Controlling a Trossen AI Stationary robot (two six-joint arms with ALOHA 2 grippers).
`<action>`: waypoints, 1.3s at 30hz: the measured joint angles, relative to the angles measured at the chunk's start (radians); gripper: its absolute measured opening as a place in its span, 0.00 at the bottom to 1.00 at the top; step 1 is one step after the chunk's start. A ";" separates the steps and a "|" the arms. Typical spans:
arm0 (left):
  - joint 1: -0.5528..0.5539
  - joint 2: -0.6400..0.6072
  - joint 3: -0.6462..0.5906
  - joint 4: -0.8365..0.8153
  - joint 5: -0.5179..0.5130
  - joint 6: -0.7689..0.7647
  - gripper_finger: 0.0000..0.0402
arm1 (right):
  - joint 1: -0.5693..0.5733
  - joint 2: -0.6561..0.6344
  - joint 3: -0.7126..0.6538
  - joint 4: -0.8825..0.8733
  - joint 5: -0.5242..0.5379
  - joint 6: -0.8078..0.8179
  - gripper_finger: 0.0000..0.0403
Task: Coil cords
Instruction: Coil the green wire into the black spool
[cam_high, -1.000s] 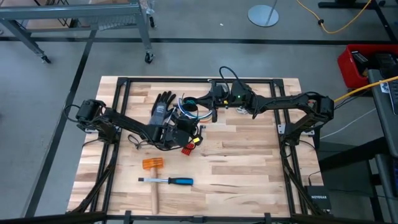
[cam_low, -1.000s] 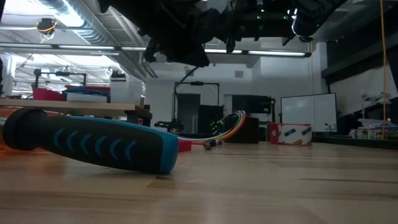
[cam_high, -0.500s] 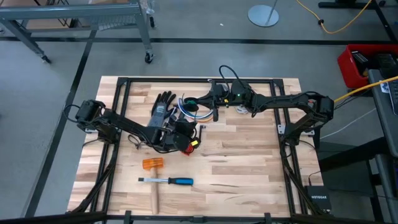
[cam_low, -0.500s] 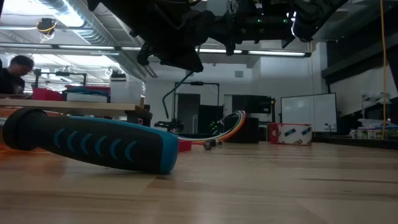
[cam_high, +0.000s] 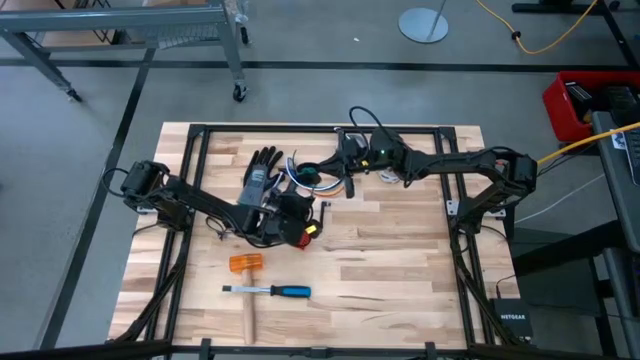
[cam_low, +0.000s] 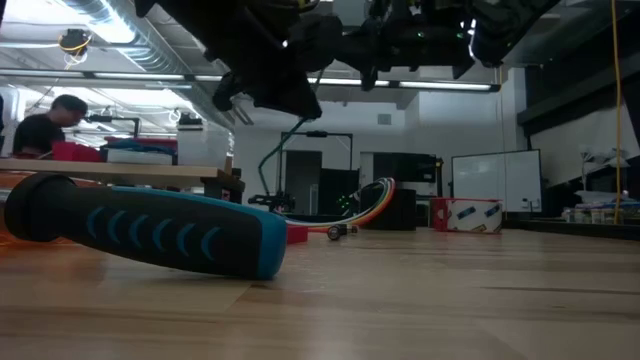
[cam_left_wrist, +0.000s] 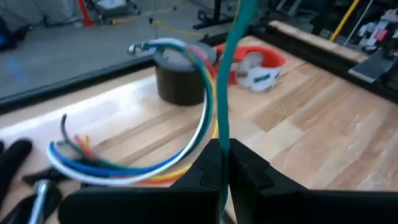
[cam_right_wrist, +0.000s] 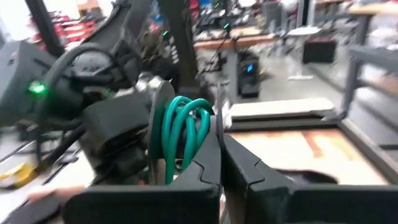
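From my station I see the left gripper over the pale wooden desk, jaws clamped on a thin green cord; the blue, white and orange wire bundle lies beneath. The right gripper, jaws closed, holds looped green cord.

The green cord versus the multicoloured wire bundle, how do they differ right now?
The green cord runs slack, one strand, pinched in the shut left end effector; the multicoloured wire bundle lies loose on the table in an open curve. The green cord is looped several times at the shut right end effector; the bundle is not coiled. Both are thin and flexible.
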 joint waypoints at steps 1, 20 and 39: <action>-0.001 0.000 0.000 -0.026 0.000 -0.030 0.01 | -0.006 0.000 0.000 -0.017 -0.028 -0.001 0.00; 0.033 -0.063 -0.001 -0.247 0.093 -0.262 0.00 | -0.030 -0.002 0.001 -0.506 -0.111 -0.275 0.00; 0.186 -0.063 -0.001 -0.205 0.434 -0.413 0.00 | 0.180 -0.001 0.000 -0.507 0.575 -0.586 0.00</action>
